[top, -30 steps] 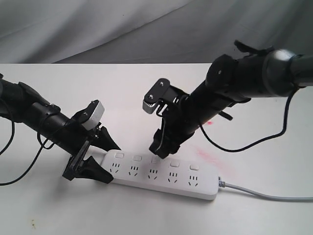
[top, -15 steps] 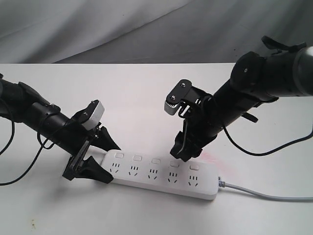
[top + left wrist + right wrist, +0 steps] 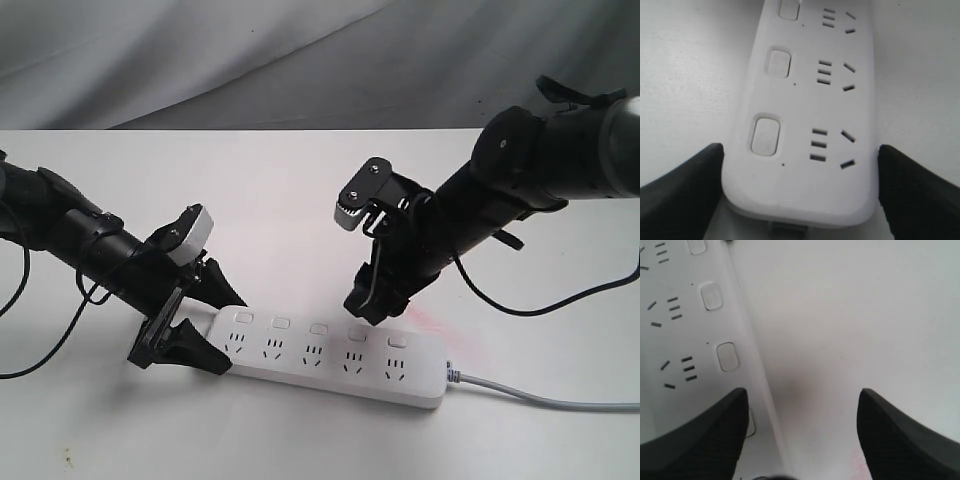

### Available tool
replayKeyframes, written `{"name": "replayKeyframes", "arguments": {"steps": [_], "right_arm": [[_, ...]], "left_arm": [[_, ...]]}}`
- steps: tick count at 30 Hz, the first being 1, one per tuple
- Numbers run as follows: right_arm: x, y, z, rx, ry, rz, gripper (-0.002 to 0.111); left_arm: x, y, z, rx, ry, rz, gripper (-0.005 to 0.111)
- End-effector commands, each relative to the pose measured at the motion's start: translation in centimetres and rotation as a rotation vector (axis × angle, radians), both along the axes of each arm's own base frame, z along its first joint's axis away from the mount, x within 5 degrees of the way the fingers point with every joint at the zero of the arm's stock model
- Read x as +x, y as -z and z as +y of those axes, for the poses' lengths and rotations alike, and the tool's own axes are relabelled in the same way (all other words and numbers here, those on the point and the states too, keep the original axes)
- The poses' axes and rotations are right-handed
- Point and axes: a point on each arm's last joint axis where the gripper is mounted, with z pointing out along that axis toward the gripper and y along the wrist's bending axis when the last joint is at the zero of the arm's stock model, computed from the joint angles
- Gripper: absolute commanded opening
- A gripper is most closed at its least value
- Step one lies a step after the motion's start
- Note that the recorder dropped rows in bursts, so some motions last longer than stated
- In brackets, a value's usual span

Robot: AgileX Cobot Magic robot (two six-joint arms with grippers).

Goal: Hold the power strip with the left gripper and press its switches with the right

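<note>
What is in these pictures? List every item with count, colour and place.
power strip: one, white, lying on the table near the front
switches: five, white, in a row along the strip's far edge
sockets: five, white, one beside each switch
cord: one, grey, running off the strip's right end
pink smear: one, on the table behind the strip's right end
table: one, white
cloth: one, grey, behind the table
left gripper: one, black, fingers clamping the strip's left end
right gripper: one, black, fingers apart over the strip's far edge
</note>
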Motion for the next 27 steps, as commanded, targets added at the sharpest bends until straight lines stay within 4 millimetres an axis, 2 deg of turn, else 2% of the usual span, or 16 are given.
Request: {"name": "replayKeyframes", "arguments": {"steps": [1, 8, 11, 16, 23, 25, 27], "right_arm": [[0.0, -0.1, 0.0, 0.008, 0.005, -0.003, 0.058], [-0.1, 3.6, 0.1, -0.028, -0.002, 0.116, 0.058], [-0.2, 4.0, 0.1, -0.033, -0.006, 0.129, 0.058], [-0.1, 2.5, 0.0, -0.026, -0.011, 0.080, 0.058], [0.0, -1.6, 0.0, 0.037, 0.018, -0.043, 0.058], [-0.2, -1.8, 0.0, 0.040, 0.011, -0.035, 0.058], [-0.4, -1.0, 0.0, 0.028, 0.000, 0.002, 0.058]], "left_arm": [[-1.0, 3.0, 1.2, 0.190, 0.097, 0.001, 0.043], [-1.0, 3.0, 1.2, 0.190, 0.097, 0.001, 0.043], [-1.0, 3.0, 1.2, 0.190, 0.097, 0.001, 0.043], [-1.0, 3.0, 1.2, 0.190, 0.097, 0.001, 0.043], [-1.0, 3.0, 1.2, 0.190, 0.097, 0.001, 0.043], [-1.0, 3.0, 1.2, 0.190, 0.097, 0.001, 0.043], [-1.0, 3.0, 1.2, 0.190, 0.097, 0.001, 0.043]]}}
